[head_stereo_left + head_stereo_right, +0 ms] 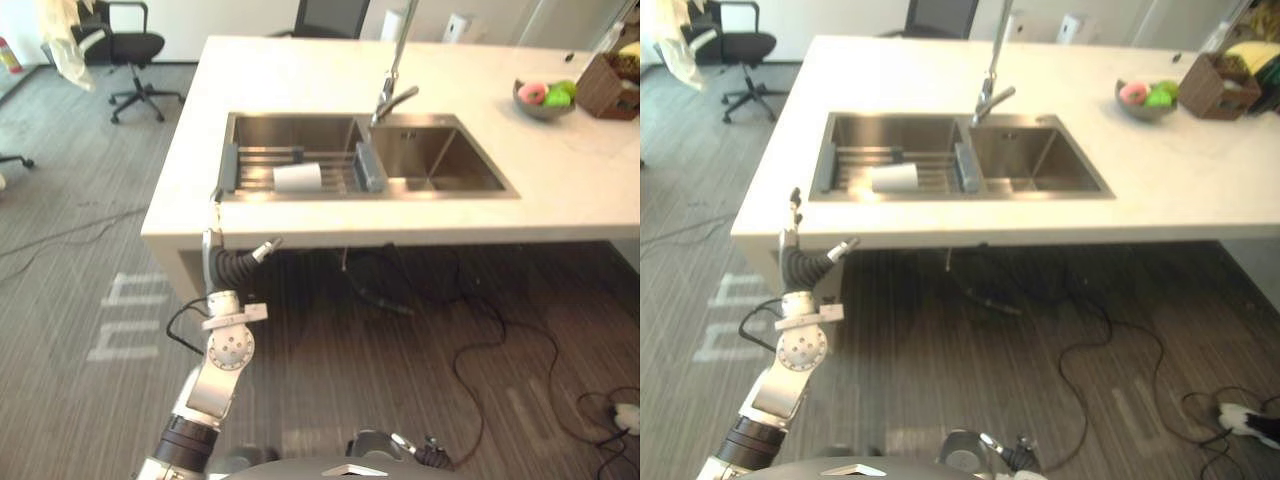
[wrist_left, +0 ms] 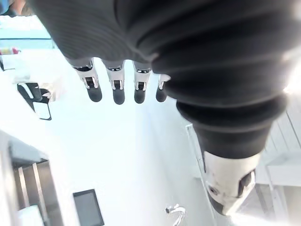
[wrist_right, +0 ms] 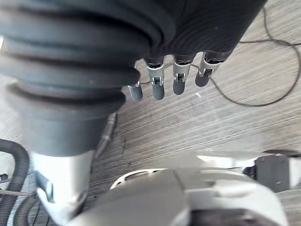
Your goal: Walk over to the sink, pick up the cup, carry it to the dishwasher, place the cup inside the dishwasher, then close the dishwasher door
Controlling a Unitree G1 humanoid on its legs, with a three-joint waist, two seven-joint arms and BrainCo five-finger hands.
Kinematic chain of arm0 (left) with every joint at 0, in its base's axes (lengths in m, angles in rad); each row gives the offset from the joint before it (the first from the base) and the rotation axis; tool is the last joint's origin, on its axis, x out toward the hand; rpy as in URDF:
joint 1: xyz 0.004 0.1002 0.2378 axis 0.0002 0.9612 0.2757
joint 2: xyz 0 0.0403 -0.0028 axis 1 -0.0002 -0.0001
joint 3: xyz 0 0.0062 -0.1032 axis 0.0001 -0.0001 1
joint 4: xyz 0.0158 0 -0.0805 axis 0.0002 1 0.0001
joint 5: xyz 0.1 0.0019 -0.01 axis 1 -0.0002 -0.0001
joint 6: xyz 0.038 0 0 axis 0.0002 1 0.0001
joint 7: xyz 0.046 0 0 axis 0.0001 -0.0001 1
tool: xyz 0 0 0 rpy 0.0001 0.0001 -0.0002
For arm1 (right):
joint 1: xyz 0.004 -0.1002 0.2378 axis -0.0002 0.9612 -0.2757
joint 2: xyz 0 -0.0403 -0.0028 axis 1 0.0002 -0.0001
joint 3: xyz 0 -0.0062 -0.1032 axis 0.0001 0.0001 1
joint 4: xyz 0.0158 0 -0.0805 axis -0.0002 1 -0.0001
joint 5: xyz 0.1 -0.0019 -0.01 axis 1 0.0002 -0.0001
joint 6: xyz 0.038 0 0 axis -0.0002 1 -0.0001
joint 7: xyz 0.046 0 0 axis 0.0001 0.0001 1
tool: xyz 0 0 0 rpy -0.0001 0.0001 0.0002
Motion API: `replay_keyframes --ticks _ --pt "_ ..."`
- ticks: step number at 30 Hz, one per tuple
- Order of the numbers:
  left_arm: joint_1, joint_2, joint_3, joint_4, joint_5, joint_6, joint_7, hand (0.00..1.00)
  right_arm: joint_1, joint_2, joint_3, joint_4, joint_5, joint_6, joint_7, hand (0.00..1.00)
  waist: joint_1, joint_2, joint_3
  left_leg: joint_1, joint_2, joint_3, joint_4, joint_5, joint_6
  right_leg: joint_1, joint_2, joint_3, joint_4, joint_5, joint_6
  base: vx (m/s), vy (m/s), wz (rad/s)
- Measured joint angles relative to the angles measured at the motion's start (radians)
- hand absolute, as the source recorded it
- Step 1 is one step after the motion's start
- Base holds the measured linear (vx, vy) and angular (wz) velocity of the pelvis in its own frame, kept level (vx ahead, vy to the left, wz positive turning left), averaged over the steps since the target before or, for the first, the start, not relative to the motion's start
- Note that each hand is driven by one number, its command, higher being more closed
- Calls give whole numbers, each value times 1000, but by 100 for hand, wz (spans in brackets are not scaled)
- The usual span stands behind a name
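Observation:
A white cup [image 1: 297, 177] lies on its side on a slatted rack [image 1: 262, 167] across the left basin of the steel sink [image 1: 365, 195], set in a white counter [image 1: 300, 75]. My left hand [image 1: 236, 266] is raised above the level of the counter's near edge, left of and higher than the cup. Its fingers [image 2: 94, 89] are straight and hold nothing. My right hand [image 3: 157, 84] hangs low over the striped floor with relaxed fingers, also without anything in it.
A tall faucet [image 1: 392, 85] stands behind the sink's divider. A fruit bowl [image 1: 543, 97] and a wicker basket [image 1: 610, 85] sit at the counter's far right. An office chair [image 1: 130, 45] stands at the back left. Cables [image 1: 480, 350] trail over the floor under the counter.

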Motion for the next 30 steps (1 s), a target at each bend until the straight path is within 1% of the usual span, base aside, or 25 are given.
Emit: replay_keyframes --ticks 1,2,3,4,5,6,7,8,9,10,12,13,14,15,16,17,18,19,20,21,22,23,24,27,30 --pt "-29 14 0 -7 0 8 12 0 0 5 -15 0 0 -7 -1 0 -8 3 2 27 24 -15 0 -18 -28 -32 15 -40 -137 -21 -14 429 -156 37" --pt "-55 28 0 -12 0 14 16 0 6 12 -30 1 -2 -7 -3 0 -21 5 2 52 51 -29 0 -37 -59 -49 32 -59 -293 -9 -25 426 -182 45" --pt "-59 36 1 -24 0 18 17 0 10 14 -34 1 -4 -7 -3 0 -27 5 2 66 62 -32 1 -48 -75 -48 41 -55 -378 13 -33 506 -284 65" --pt "-54 57 0 -84 -1 21 3 0 46 27 -34 2 -5 -5 -4 0 -34 -12 -9 94 75 -43 11 -100 -101 -39 50 1 -617 175 -60 428 -273 55" --pt "-48 66 1 -113 -1 21 -2 0 66 39 -33 4 -4 -2 -5 0 -32 -36 -22 102 64 -53 27 -127 -108 -41 43 49 -678 292 -76 447 -300 50" --pt "-38 73 8 -133 -1 20 -8 0 86 53 -29 6 -4 2 -5 0 -29 -63 -39 107 57 -59 43 -154 -124 -48 36 97 -690 347 -40 482 -340 5" --pt "6 23 20 -147 -1 34 -29 0 97 6 -22 11 -10 11 -10 0 -27 26 -64 102 146 -41 96 -202 -160 -39 112 120 -658 301 -15 466 -311 0" --pt "7 11 17 -147 0 39 -47 0 104 -11 -14 7 -19 15 -4 0 -29 44 -74 95 166 -34 101 -209 -160 -40 133 118 -661 281 -12 518 -322 -6" --pt "0 -18 7 -151 0 42 -74 0 93 -26 -15 6 -35 31 1 0 -27 83 -79 96 197 -20 95 -200 -156 -46 158 105 -648 255 -26 296 -166 6" --pt "-3 -28 0 -153 1 44 -90 0 88 -31 -16 6 -38 37 6 0 -27 89 -81 101 201 -19 86 -181 -159 -48 162 101 -640 243 -32 324 -218 7" --pt "1 -37 -19 -162 19 58 -147 0 80 -32 -19 2 -44 49 26 0 -31 81 -84 103 210 -21 96 -113 -154 -36 171 93 -640 197 -37 243 -250 4" --pt "4 -34 -23 -162 19 63 -157 0 80 -33 -21 4 -44 52 30 0 -26 78 -86 98 214 -22 110 -99 -150 -31 176 93 -649 193 -44 186 -258 -6" --pt "9 -26 -29 -162 19 76 -178 0 80 -36 -30 4 -44 60 45 0 -21 74 -88 67 223 -28 172 -75 -132 -12 182 88 -679 194 -45 128 -197 5" --pt "13 -19 -40 -162 19 90 -203 0 83 -33 -36 6 -44 68 59 0 -23 65 -90 2 234 -36 283 -46 -100 13 184 79 -720 202 -50 154 -232 16" --pt "14 -12 -47 -162 19 96 -216 0 84 -33 -36 8 -45 70 67 0 -22 63 -88 -32 244 -41 347 -25 -90 31 188 73 -745 206 -53 131 -162 28" --pt "20 -8 -53 -161 19 111 -243 0 85 -36 -36 16 -56 72 77 0 -22 57 -82 -101 272 -42 475 9 -89 74 196 64 -801 211 -61 139 -109 25" --pt "20 -2 -54 -160 24 124 -273 0 85 -42 -37 24 -76 72 91 0 -19 55 -79 -142 289 -24 544 -44 -107 111 199 58 -837 223 -78 138 -89 21" --pt "20 4 -56 -160 35 134 -289 0 85 -47 -37 27 -80 72 93 0 -17 54 -78 -150 291 -7 539 -77 -109 128 197 55 -848 226 -81 131 -58 18" --pt "17 24 -71 -160 51 144 -317 0 84 -56 -37 36 -82 71 94 0 -13 56 -80 -160 283 38 475 -119 -111 156 191 44 -871 232 -83 106 -27 20" --pt "7 44 -91 -161 62 152 -345 0 83 -58 -39 41 -82 71 94 0 -11 61 -82 -160 255 70 333 -112 -104 177 182 31 -892 236 -77 100 7 27" --pt "-2 49 -101 -160 68 157 -358 0 83 -61 -41 41 -82 70 93 0 -14 64 -84 -161 236 77 250 -80 -100 182 178 24 -900 237 -70 76 77 38" --pt "-31 53 -123 -160 91 168 -381 0 80 -80 -51 36 -82 69 94 0 -18 87 -80 -183 209 78 106 26 -107 186 181 6 -910 241 -56 81 125 23" --pt "-41 64 -126 -156 117 181 -405 0 67 -79 -65 38 -82 75 95 0 -17 90 -84 -159 187 60 68 46 -123 205 173 15 -940 264 -35 98 120 21" --pt "-68 102 -126 -134 181 207 -435 0 48 -77 -64 36 -82 91 94 0 -30 75 -75 -124 150 67 -9 65 -114 241 155 17 -1008 303 -27 96 88 0" --pt "-108 157 -127 -35 230 242 -467 0 42 -78 -57 5 -82 102 94 0 -45 81 -73 -58 121 94 -88 93 -110 270 144 33 -1040 319 -17 76 57 -18"
